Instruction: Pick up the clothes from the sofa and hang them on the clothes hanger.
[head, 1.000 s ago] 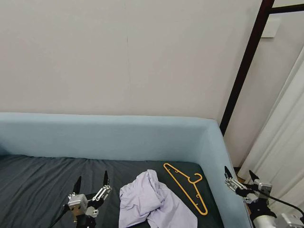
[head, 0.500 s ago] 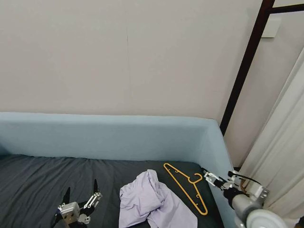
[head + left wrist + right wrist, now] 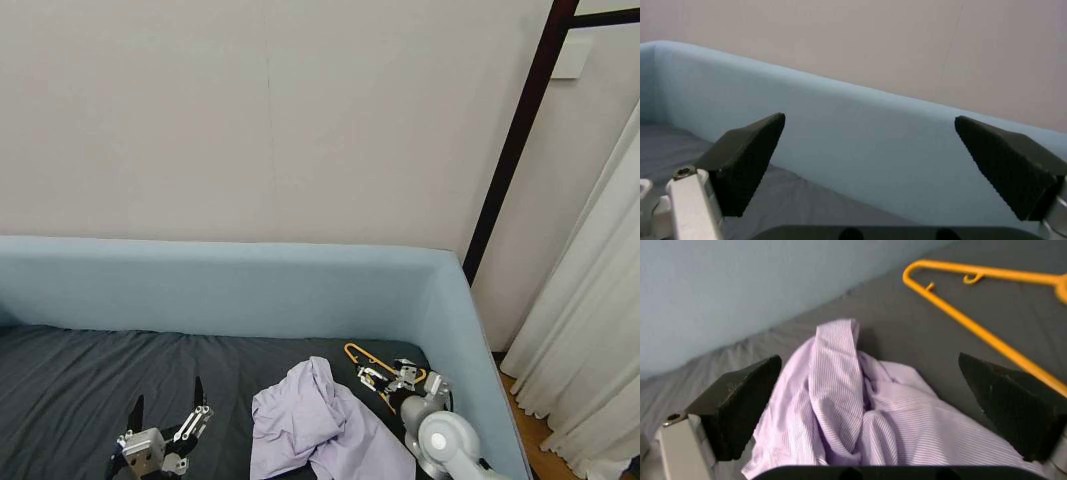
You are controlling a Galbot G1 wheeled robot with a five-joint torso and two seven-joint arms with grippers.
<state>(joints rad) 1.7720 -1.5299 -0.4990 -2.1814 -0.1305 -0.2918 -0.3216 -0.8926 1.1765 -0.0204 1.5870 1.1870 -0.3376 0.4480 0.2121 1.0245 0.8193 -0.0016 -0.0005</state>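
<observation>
Right gripper (image 3: 390, 376), jaws apart, is aimed at the lilac shirt (image 3: 860, 415), which is crumpled on the sofa (image 3: 250, 290) beside the orange hanger (image 3: 987, 335), presumably for grasping. Left gripper (image 3: 167, 400) is parked, jaws apart.

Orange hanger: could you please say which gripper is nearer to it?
Right. The right gripper hovers over the orange hanger; the left gripper is to the left of the purple shirt.

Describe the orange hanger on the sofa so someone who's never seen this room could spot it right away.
On the light-blue sofa, look along its dark grey seat toward the right-hand armrest. Just right of the crumpled lilac striped shirt lies a thin orange clothes hanger, flat on the cushion: the only bright, rigid, triangular thing there.
</observation>
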